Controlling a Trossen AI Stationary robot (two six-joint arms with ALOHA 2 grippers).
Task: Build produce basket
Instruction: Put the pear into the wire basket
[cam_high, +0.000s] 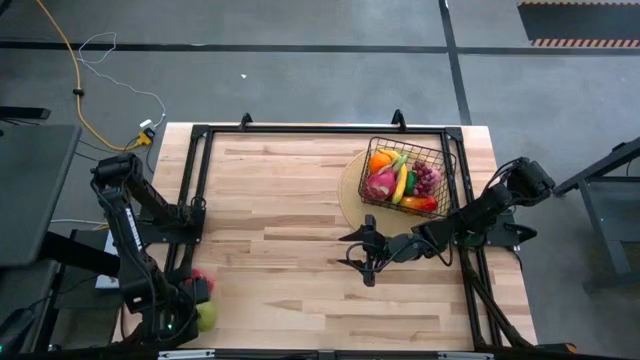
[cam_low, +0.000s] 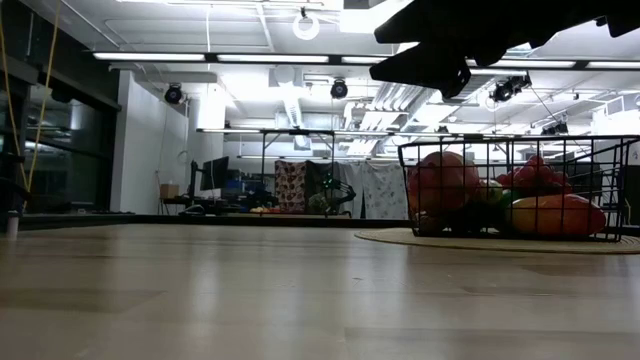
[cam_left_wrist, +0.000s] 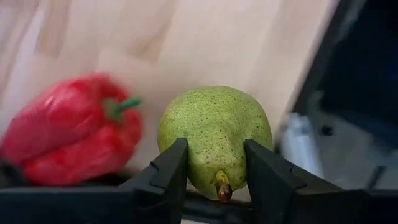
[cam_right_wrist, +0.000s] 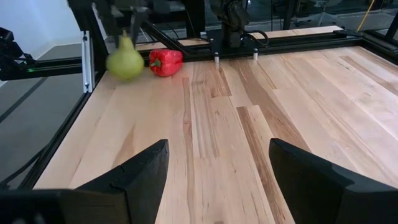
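The left gripper (cam_left_wrist: 214, 177) is gripping the pear (cam_left_wrist: 214, 137) in its jaws beside the pepper (cam_left_wrist: 71, 137), while the right gripper (cam_right_wrist: 217, 180) is hovering with jaws wide and empty.

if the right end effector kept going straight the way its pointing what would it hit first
Probably nothing nearby: the right end effector, fingers open, faces bare tabletop. Farther along that line, near the table's far edge, sit the red pepper and the green pear at the left end effector. Depth is uncertain.
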